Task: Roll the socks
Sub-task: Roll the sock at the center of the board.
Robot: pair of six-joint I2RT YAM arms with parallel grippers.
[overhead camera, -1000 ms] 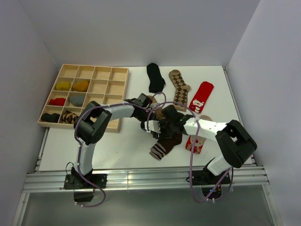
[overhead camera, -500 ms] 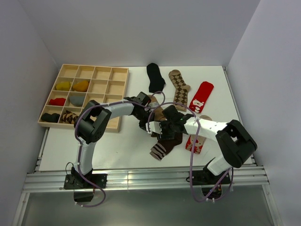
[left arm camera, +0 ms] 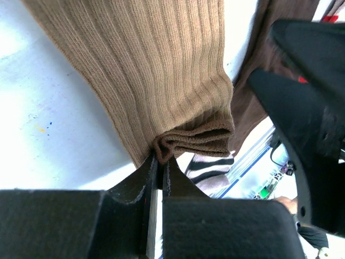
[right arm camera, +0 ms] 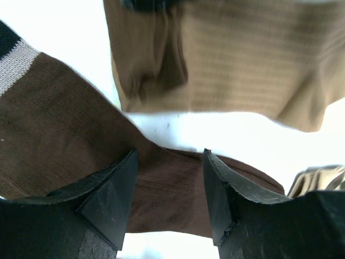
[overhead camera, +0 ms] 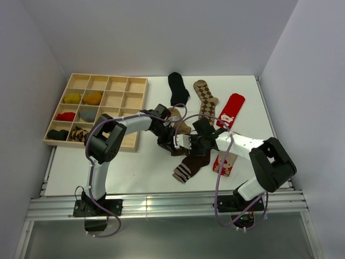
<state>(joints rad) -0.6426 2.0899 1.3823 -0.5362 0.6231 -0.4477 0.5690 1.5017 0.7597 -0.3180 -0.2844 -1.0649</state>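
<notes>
The tan sock (left arm camera: 161,70) lies mid-table, its folded cuff pinched tight in the left claw (left arm camera: 159,160). The right claw (right arm camera: 170,156) hangs open over the dark brown sock (right arm camera: 59,113). Rolling looks barely begun. A black sock (overhead camera: 177,89), an argyle sock (overhead camera: 206,100) and a red sock (overhead camera: 230,110) lie flat beyond, and the tray (overhead camera: 116,100) holds several bundles.

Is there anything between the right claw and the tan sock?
Nothing visible. The open right claw is over the brown sock, and only table shows between it and the tan sock.
</notes>
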